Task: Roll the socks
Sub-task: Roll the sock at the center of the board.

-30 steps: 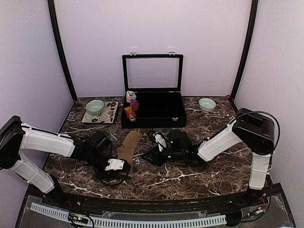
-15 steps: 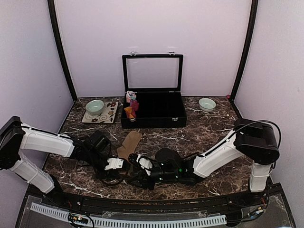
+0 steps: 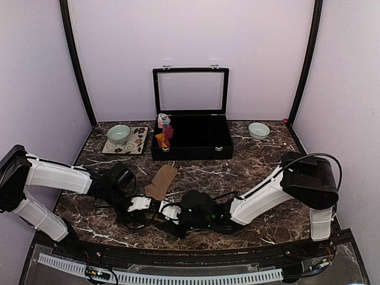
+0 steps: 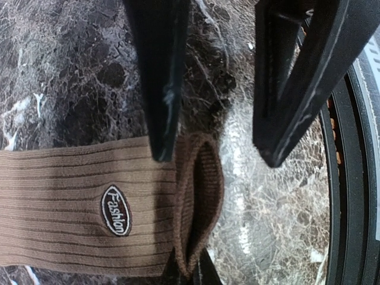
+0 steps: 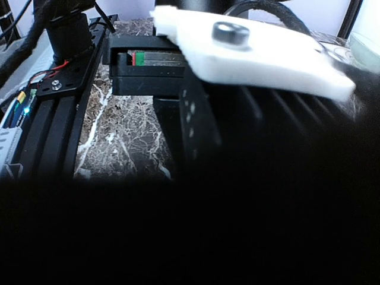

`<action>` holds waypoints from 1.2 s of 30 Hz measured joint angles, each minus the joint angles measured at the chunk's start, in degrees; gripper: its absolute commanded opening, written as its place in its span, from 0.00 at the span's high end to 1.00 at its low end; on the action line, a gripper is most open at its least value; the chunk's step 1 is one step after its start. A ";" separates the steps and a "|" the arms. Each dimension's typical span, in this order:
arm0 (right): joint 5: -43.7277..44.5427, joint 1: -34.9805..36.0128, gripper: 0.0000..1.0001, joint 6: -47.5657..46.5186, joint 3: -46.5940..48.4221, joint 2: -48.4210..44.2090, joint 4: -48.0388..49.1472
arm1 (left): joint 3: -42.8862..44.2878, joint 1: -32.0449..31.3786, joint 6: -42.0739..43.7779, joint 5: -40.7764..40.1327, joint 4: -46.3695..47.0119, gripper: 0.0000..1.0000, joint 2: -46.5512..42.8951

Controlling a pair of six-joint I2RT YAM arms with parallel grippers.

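Lying flat on the bench (image 3: 255,172), front and left of centre: tan sock (image 3: 161,180). It is ribbed, with an oval "Fashion" label facing up and the cuff end folded back on itself. Left pincer (image 4: 218,159) sits over that fold with its fingers closed on it. Both tips are at the fold's edge, and the cuff is clamped. Right pincer (image 3: 165,211) is low on the bench just beside the left one, at the sock's near end. Its wrist view is mostly black with a white housing close up, so I can't tell whether it touches the sock. Red-orange sock (image 3: 165,137) sits at the left end of the black case (image 3: 190,153), lid up, with a pink and blue bundle (image 3: 162,120) just behind it. Green bowl (image 3: 119,133) sits on a patterned mat (image 3: 138,142) left of the case; pale bowl (image 3: 259,130) is to its right.
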 measured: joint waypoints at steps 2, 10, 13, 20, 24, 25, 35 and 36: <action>0.42 0.00 0.68 -1.51 1.38 0.66 -1.20 | 0.00 0.48 0.13 0.52 -0.63 1.00 0.00; 1.25 0.00 0.64 -5.35 5.18 2.69 -3.72 | 0.46 1.11 0.79 1.22 -2.34 1.00 0.31; 1.49 0.04 0.64 -5.64 5.18 2.84 -3.72 | 0.61 1.33 0.81 1.66 -2.54 1.00 0.63; 2.69 0.52 0.65 -4.33 1.60 2.80 -0.17 | 0.83 1.38 0.81 1.84 -2.82 1.00 0.81; 4.59 0.61 0.65 -1.92 -3.10 1.99 3.82 | 1.18 1.38 1.20 1.84 -3.23 1.00 1.01; 5.03 0.63 0.65 -1.36 -3.98 1.81 4.35 | 1.18 1.38 1.36 1.90 -3.30 1.00 1.03; 7.45 2.12 0.65 0.46 -3.23 2.19 7.21 | 1.95 1.40 2.08 2.38 -4.46 1.00 1.84; 7.56 2.21 0.65 0.50 -2.82 2.47 7.80 | 1.95 1.42 2.05 2.40 -4.44 1.00 1.84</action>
